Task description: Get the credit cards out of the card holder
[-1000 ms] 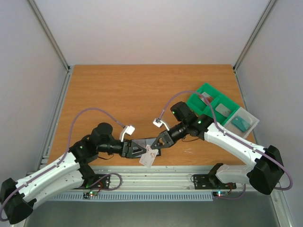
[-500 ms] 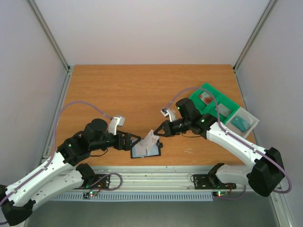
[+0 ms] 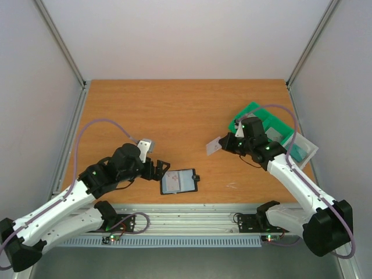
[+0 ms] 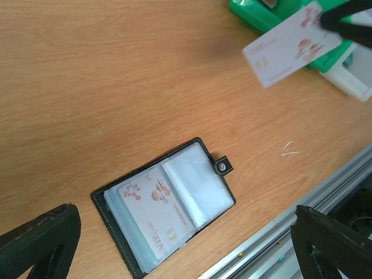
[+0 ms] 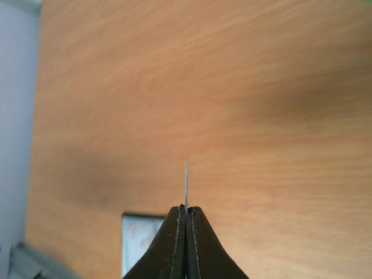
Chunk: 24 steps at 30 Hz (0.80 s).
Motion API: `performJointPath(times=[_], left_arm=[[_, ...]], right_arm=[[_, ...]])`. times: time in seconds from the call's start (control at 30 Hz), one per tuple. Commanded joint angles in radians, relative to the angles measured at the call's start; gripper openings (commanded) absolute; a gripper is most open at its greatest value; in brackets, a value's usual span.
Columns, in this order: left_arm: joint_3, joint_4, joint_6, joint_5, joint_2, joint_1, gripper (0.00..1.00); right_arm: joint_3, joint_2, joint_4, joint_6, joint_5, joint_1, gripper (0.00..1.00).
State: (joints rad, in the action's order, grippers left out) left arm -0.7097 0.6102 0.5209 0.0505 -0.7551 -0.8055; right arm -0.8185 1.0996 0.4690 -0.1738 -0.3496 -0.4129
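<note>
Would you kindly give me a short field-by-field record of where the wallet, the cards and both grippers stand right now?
card holder: small black bi-fold wallet, lying open on the wooden table
card inside: pale flat card in its clear sleeve
card removed: second pale card, pinched by the shut right gripper, held above the table
left gripper: open, beside the wallet, empty

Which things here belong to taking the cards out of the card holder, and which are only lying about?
Belonging to the job: open black bi-fold card holder; pale flat card inside its clear sleeve; second pale card, pinched by the right gripper; green plastic compartment tray.
Only lying about: teal item in a clear tray.
</note>
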Motion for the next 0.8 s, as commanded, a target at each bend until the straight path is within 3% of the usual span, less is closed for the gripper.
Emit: performJointPath(times=[0.0,0.43,0.77], left_arm=[[-0.007,-0.03,-0.053,-0.026,-0.04,-0.001,0.99],[0.012,-0.06,-0.04,0.028,-0.056,-0.001,0.99],[0.021,-0.072,-0.032,0.039,-0.069,-0.002,0.99]], right_arm=[[0.007,-0.022,0.024,-0.032,0.181,0.097,0.01],[-0.021,-0.096,0.073,0.004,0.587,0.282,0.01],[-0.037,-0.012,-0.02,0.029,0.559,0.504,0.01]])
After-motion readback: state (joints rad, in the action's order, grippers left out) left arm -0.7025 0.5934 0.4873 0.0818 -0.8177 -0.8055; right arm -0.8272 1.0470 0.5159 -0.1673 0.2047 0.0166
